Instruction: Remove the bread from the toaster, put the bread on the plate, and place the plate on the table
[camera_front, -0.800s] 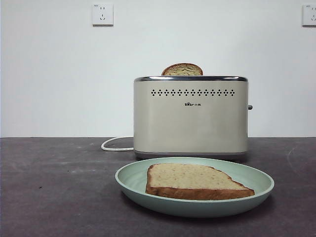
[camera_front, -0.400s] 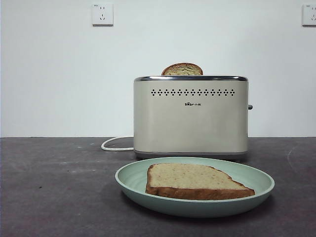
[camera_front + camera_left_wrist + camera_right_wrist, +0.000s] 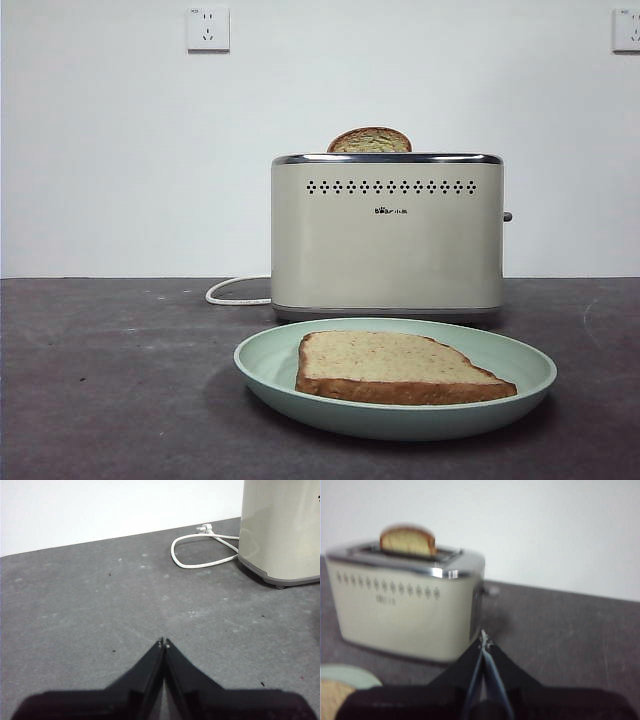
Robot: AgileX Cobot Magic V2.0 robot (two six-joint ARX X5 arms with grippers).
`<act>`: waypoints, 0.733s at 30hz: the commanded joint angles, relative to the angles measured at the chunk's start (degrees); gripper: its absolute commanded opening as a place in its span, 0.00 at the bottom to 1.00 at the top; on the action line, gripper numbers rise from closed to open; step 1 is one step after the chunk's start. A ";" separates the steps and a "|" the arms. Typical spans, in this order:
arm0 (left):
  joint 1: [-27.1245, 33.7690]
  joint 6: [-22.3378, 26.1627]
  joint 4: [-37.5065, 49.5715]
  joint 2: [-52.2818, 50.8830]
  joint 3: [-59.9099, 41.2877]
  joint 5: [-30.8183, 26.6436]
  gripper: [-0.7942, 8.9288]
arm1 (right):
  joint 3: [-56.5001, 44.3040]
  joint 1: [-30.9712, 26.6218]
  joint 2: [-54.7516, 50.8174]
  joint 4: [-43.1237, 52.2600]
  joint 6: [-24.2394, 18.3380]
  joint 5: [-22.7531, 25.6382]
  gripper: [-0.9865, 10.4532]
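Observation:
The bread (image 3: 392,366) lies flat on the pale green plate (image 3: 270,365), which rests on the dark grey table (image 3: 110,380) in front of the cream toaster (image 3: 386,240). A second slice (image 3: 369,140) shows only as a brown dome in the toaster's slot. In the left wrist view, my left gripper (image 3: 164,642) hovers shut over bare table, off the toaster's (image 3: 282,530) cord side. My right gripper (image 3: 484,639) is shut with nothing in it, off the toaster's (image 3: 405,602) lever end; the plate's rim (image 3: 347,675) and the bread's corner (image 3: 331,692) sit low at that view's edge.
A white cord (image 3: 235,292) loops on the table beside the toaster, also seen as the cord (image 3: 197,555) in the left wrist view. Two wall sockets (image 3: 207,28) sit high on the white wall behind.

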 commanded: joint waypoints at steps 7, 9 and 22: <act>0.15 -0.42 0.57 -0.15 -0.81 0.02 0.08 | -9.38 -0.04 -6.38 -0.77 -0.57 0.59 0.09; 0.15 -0.42 0.57 -0.15 -0.81 0.02 0.08 | -9.40 -0.02 -6.38 -1.64 -0.39 1.66 0.09; 0.15 -0.42 0.57 -0.15 -0.81 0.00 0.08 | -9.38 -0.02 -6.38 -5.38 2.95 1.64 0.09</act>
